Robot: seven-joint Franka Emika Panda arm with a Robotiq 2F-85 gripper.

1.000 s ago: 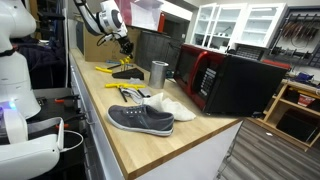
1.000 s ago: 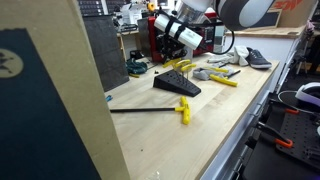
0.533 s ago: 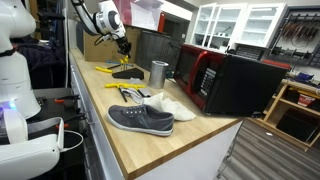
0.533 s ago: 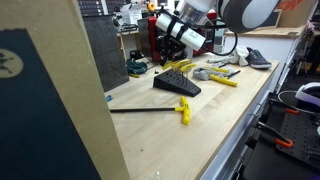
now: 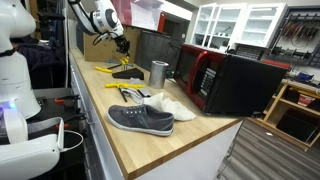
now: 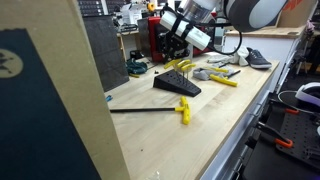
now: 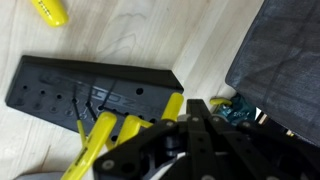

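The gripper (image 7: pixel 196 110) hangs over the black tool rack (image 7: pixel 90 95) on the workbench (image 7: pixel 130 30). Its fingers are fully closed. Whether they pinch a yellow T-handle hex key (image 7: pixel 100 132) cannot be told. The rack's sloped holes keep the handles reachable.

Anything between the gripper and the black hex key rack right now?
Nothing foreign that I can see. The shut gripper hangs over the black rack; only the yellow T-handle hex keys on that rack lie beneath it.

Bare countertop (image 7: pixel 150 35) beside black rack (image 7: pixel 90 90); yellow T-handle hex keys (image 7: pixel 98 138), dark box (image 7: pixel 280 60) crowd it.
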